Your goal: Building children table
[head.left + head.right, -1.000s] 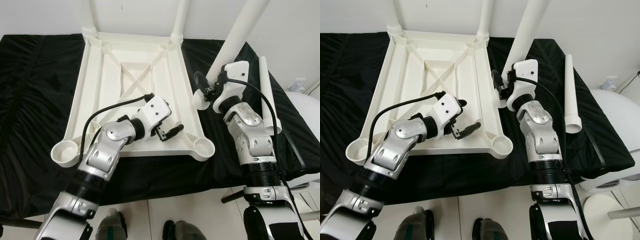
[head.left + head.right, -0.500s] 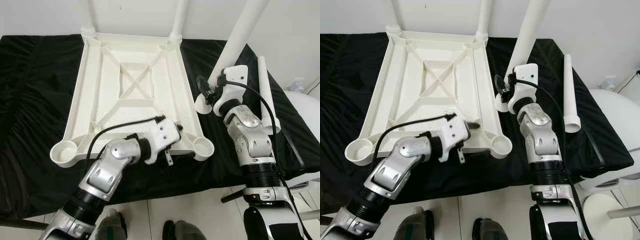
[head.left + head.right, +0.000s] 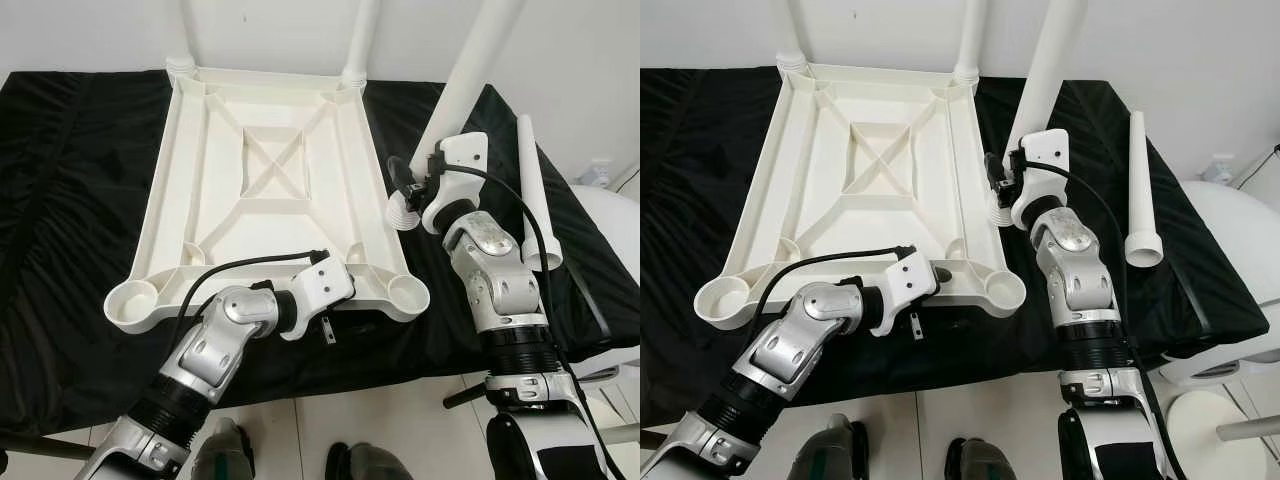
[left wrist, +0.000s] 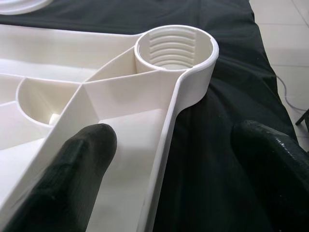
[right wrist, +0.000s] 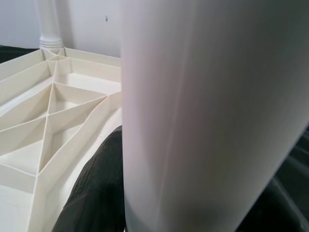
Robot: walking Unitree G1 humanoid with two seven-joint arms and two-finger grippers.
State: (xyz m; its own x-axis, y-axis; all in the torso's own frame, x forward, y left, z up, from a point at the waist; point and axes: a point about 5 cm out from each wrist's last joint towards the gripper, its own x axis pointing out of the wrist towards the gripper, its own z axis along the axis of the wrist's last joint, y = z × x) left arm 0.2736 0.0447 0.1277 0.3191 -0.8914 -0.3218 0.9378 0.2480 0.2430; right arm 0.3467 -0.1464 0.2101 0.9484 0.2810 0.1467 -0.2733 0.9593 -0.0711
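Note:
The white table top (image 3: pixel 165 180) lies upside down on a black cloth (image 3: pixel 70 150). Two legs stand screwed into its far corners (image 3: pixel 360 40). My left gripper (image 4: pixel 178 145) is open and straddles the near rim, one finger (image 4: pixel 82 154) inside and the other outside. Just beyond it is the threaded near-right socket (image 4: pixel 175 48). My right gripper (image 3: pixel 410 185) is shut on a third white leg (image 3: pixel 470 70). That leg leans upward, its threaded end (image 3: pixel 405 212) beside the table top's right edge. It looms close in the right wrist view (image 5: pixel 203 121).
A fourth loose leg (image 3: pixel 532 190) lies on the cloth at the far right. A second open socket (image 3: pixel 130 303) sits at the near-left corner. A white rounded object (image 3: pixel 615 215) stands off the cloth's right end. A wall rises behind.
My left gripper has pulled back from inside the table top to its near rim, beside the near-right socket. The right gripper and its leg have barely shifted.

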